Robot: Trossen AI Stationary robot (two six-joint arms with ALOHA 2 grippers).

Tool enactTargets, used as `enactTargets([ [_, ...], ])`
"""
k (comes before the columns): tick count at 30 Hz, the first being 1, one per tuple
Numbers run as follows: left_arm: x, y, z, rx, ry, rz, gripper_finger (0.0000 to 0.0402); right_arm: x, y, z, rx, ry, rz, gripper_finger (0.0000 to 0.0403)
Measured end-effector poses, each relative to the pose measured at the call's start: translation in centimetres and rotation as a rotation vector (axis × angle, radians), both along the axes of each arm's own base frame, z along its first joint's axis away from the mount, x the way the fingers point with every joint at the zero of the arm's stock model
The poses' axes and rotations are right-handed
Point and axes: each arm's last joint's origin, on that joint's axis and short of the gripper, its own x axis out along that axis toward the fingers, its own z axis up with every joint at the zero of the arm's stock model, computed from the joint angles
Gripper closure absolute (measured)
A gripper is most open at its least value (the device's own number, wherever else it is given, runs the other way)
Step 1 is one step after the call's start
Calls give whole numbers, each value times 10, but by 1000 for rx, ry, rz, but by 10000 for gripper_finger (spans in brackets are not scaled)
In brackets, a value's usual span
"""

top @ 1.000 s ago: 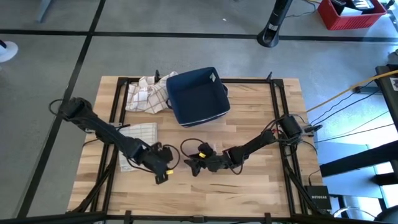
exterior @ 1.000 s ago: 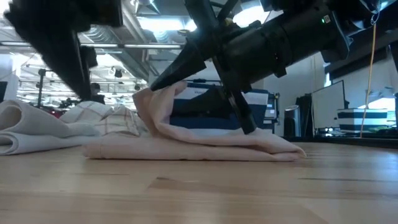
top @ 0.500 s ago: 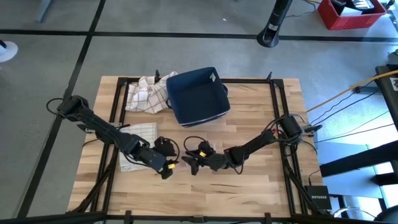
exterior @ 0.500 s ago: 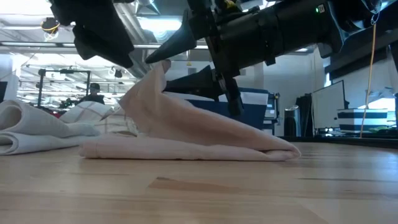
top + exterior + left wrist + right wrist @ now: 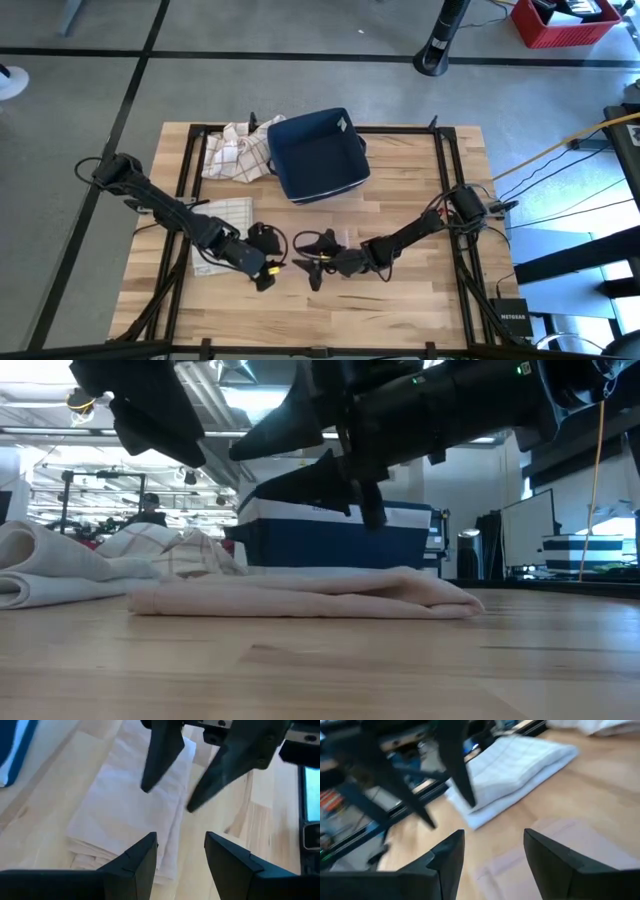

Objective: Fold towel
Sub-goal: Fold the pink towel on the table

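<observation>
The pale pink towel lies folded flat on the wooden table, its fold to the right in the low view. It also shows in the left wrist view and the right wrist view. In the high view only a bit of the towel shows beside the right arm. My right gripper hangs open just above the towel, fingers nearly level. My left gripper is open too, facing it from the other side and slanting down, above the towel's edge.
A folded white checked towel lies under the left arm, and crumpled checked cloths lie at the far left. A dark blue bin stands at the far middle. Bare wood stretches along the near edge.
The towel's flap, which stood raised against my right gripper's fingers, has dropped flat onto the layers below. My right gripper has rolled about its own axis and stands clear of the cloth. My left gripper has risen a little and tipped toward level.
</observation>
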Motion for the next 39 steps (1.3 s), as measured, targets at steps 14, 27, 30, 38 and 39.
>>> enactTargets([
  [14, 3, 1, -22, 104, 38, 49, 243, -18, 1, 27, -291, 207, 289, 198],
  [27, 30, -11, -93, 115, 172, -16, 243, -28, -6, 4, -417, 446, 363, 198],
  [30, 29, -16, -98, 20, 211, 4, 243, -38, -10, -16, -417, 556, 357, 198],
  [38, 29, -33, -97, -83, 159, -53, 243, -52, -13, -29, -377, 637, 402, 198],
  [39, 30, -34, -94, -88, 150, -63, 243, -55, -14, -29, -379, 665, 412, 198],
])
